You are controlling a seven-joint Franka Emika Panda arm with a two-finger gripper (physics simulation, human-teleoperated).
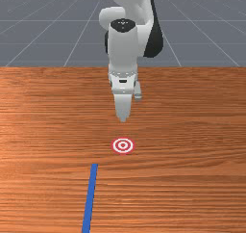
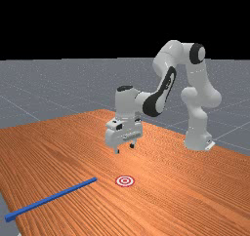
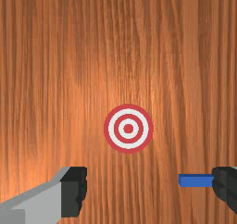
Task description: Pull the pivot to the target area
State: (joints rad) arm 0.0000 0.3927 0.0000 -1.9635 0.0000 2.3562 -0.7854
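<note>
Fingers (image 1: 123,117) spread wide, nothing between them, raised above desk (image 1: 202,131). Red-and-white target (image 1: 122,145) flat on desk, just ahead of fingers in front view. Blue stick (image 1: 90,198), task's pivot by my reading, lies on desk toward front view's left; inner end near target, not on it. Status: stick off target, ungripped. Judged left to do: reach past target, lower, catch stick, drag it in toward arm. Writing, brands: none legible on stick or target.

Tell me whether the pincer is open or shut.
Open: the pincer has its two fingers well apart in both the wrist view and far view.
</note>
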